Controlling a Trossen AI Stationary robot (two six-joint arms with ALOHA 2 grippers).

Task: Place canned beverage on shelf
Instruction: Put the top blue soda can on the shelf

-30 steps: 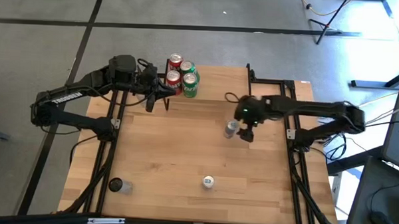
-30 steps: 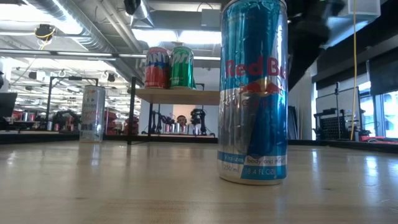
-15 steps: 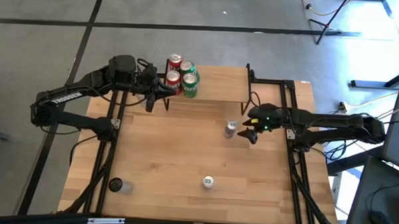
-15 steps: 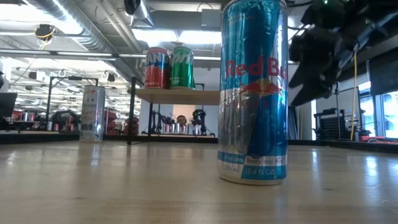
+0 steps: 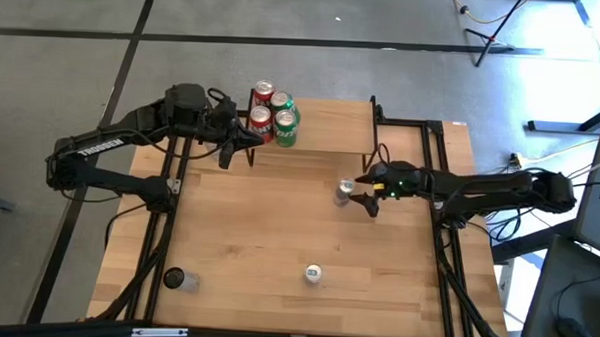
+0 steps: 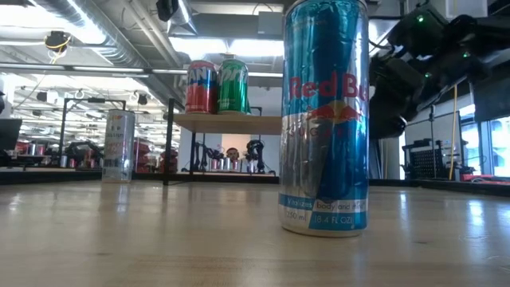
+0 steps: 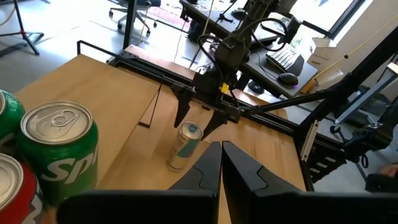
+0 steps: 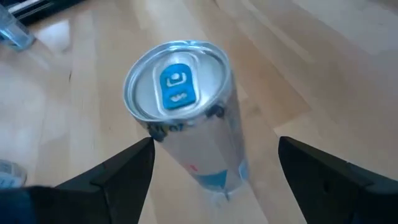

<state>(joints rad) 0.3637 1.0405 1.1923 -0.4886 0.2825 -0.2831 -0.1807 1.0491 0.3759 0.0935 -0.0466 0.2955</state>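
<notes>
A slim silver can with a blue tab stands upright on the table, in front of the shelf. My right gripper is open and comes at it level from the table's right. In the right wrist view its fingers stand on either side of the can without touching it. The shelf has a light wooden top, with red and green cans on its left end. My left gripper is shut and empty beside those cans; a green can shows close in its wrist view.
A blue Red Bull can stands near the table's front edge and fills the low view. A dark can stands at the near left. A silver can shows at the left of the low view. Bare wood lies between them.
My right gripper has come down and moved toward the table's left to the silver can, so its open fingers now stand on either side of it. The can has stayed where it was.
</notes>
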